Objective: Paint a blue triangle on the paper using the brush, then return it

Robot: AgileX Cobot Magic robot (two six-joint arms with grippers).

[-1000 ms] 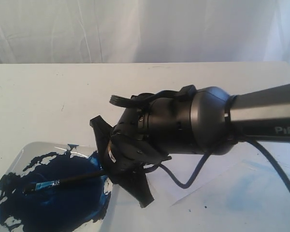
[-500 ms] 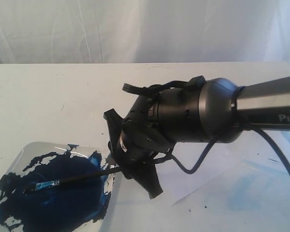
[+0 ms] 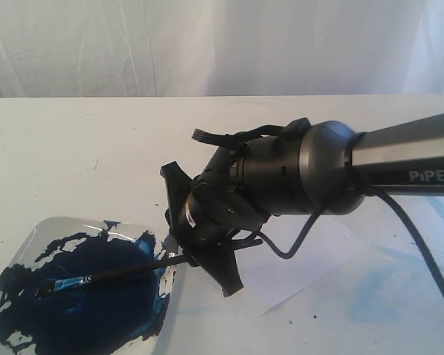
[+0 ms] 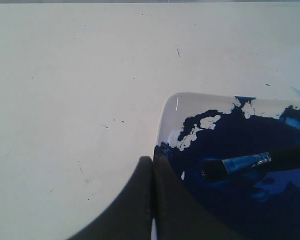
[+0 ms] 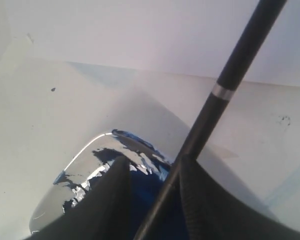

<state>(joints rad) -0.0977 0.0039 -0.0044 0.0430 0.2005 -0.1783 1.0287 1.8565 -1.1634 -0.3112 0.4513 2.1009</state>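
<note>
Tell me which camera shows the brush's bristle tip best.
The left wrist view: the brush lies close up, ferrule and bristles in the blue paint of the tray. The exterior view shows the whole brush, but small. The right wrist view shows only the brush handle.

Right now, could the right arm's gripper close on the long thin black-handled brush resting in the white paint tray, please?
Probably yes: the right gripper is open and the black-handled brush runs between its fingers, with nothing else in the gap.
</note>
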